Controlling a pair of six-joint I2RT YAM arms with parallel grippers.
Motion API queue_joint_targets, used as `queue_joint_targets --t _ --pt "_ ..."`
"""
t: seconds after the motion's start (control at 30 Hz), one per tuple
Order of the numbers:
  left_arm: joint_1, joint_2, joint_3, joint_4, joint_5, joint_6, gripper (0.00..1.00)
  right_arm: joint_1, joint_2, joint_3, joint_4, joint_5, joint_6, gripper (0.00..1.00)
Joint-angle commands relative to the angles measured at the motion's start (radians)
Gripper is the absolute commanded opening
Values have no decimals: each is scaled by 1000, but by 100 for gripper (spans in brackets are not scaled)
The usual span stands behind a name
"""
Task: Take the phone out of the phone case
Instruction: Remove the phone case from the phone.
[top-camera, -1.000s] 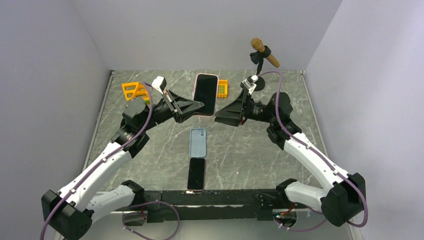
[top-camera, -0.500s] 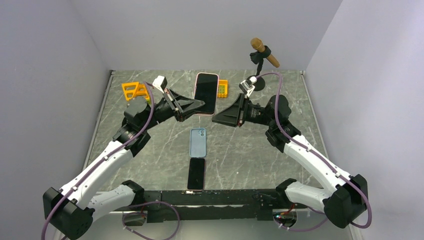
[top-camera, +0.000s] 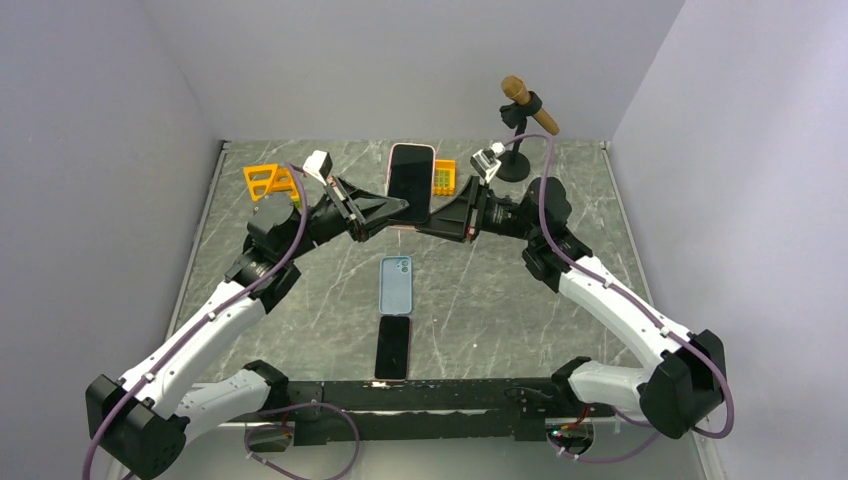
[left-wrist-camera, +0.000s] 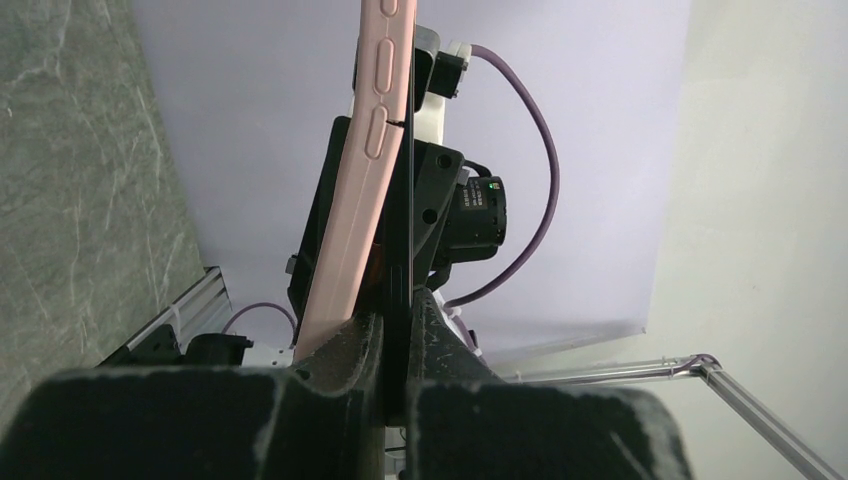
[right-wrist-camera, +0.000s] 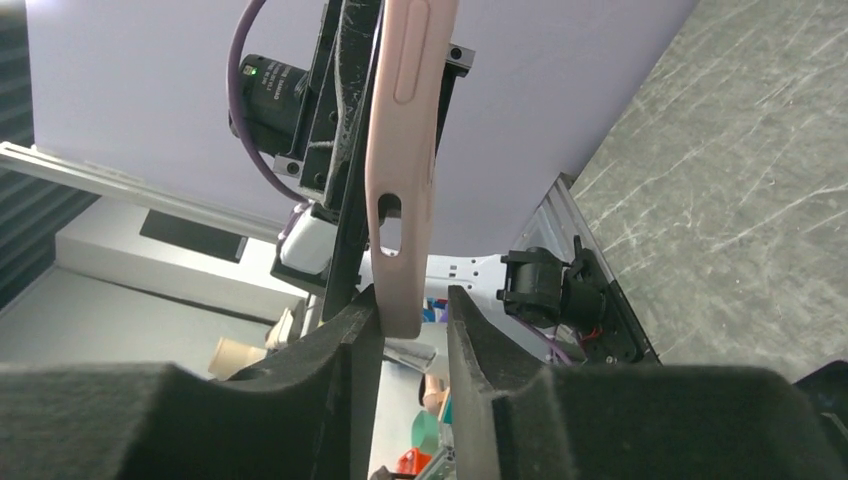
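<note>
Grey marbled worktop (top-camera: 300, 290), white walls: left arm (top-camera: 215, 320) and right arm (top-camera: 610, 300) both stretch forward and inward, forearms near level, meeting above the far middle. Left claw (top-camera: 402, 211) is clamped on the lower left edge of the phone (top-camera: 410, 185), which stands upright in the air inside its pink phone case (right-wrist-camera: 405, 150). Right claw (top-camera: 426, 224) straddles the case's opposite edge (touching on one side, a gap on the other), not clamped.
</note>
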Motion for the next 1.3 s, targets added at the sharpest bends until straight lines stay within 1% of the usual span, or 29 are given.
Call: queue_joint_targets --t 0.0,0.07,0.2,0.37,0.4,0.43,0.53,0.63,0.67,0.77,0.87,0.93,1.0,1.07,1.2,1.27 --pt "-8 -16 64 108 21 -17 0 24 47 80 70 37 -16 28" --pt "-12 -22 56 106 22 -20 0 41 71 100 85 40 -19 20" --pt "-23 -43 38 89 19 -20 0 63 90 106 80 110 -30 0" --pt "-65 -77 11 37 2 3 0 41 97 118 -71 268 -67 0" --pt "-76 -86 1 27 -3 9 0 28 101 131 -117 294 -81 0" --pt "-89 -98 -10 13 -10 12 0 13 108 149 -206 317 -93 0" --pt "-120 -135 -33 -35 -27 31 0 -56 126 166 -321 331 -107 0" --pt "-130 -171 -55 -71 -34 44 0 -128 135 148 -348 308 -122 0" --pt "-130 -183 -64 -81 -36 48 0 -144 135 148 -383 309 -139 0" --pt "-130 -216 -86 -95 -44 51 0 -173 125 115 -429 300 -171 0" --pt "-130 -241 -99 -126 -56 65 0 -175 113 73 -520 301 -240 0" --pt "-129 -250 -94 -162 -59 88 0 -166 95 11 -537 279 -280 0" --pt "-129 -250 -82 -193 -54 119 0 -148 97 -68 -536 208 -317 0" --pt "-129 -240 -64 -232 -43 154 0 -121 92 -132 -529 183 -337 0" --pt "-130 -224 -56 -302 -25 211 0 -78 80 -260 -412 177 -286 0" --pt "-130 -224 -86 -280 -21 192 0 -61 99 -290 -363 175 -267 0"
